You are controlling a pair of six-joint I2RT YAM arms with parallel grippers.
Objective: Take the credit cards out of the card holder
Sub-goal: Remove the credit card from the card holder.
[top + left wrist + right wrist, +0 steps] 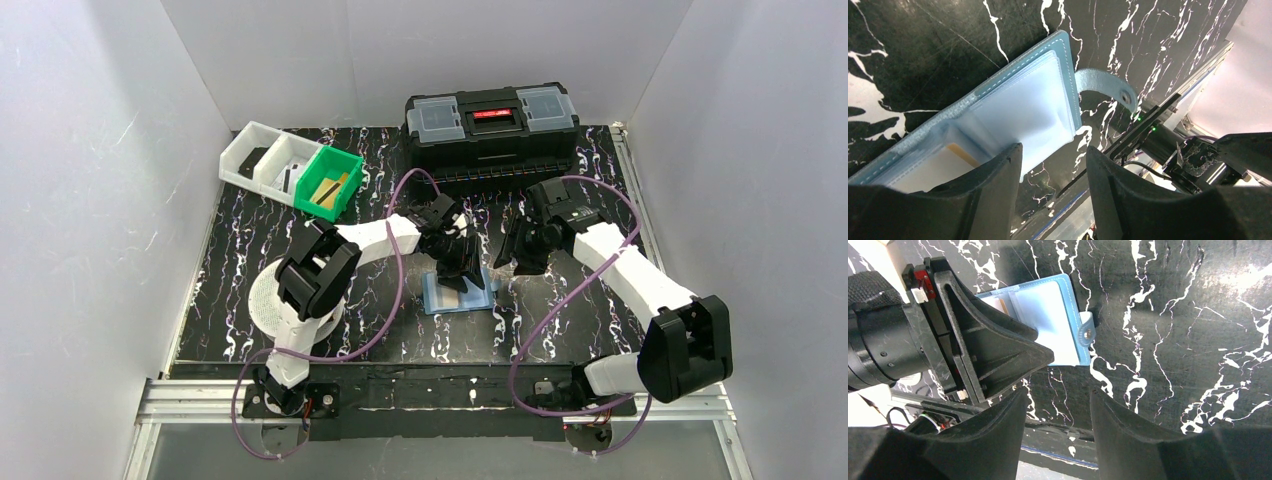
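From above, the card holder lies open and flat near the middle of the table. The left gripper points down onto its far half. The right gripper hangs just to the right of it, not touching. There is bare tabletop in front of the holder and on both sides. One black toolbox stands at the back edge. One green bin sits back left beside a white tray.

In the left wrist view, the left jaws are spread and grip nothing. One finger overlaps the holder's near edge and the other is over bare table. One credit card shows an orange strip inside a clear pocket, close to that finger. The holder's strap curls off its side onto the table.

In the right wrist view, the right jaws are also spread and empty, above bare table. The holder is beyond them and partly covered by the left gripper. The single orange card edge peeks out beside that gripper.
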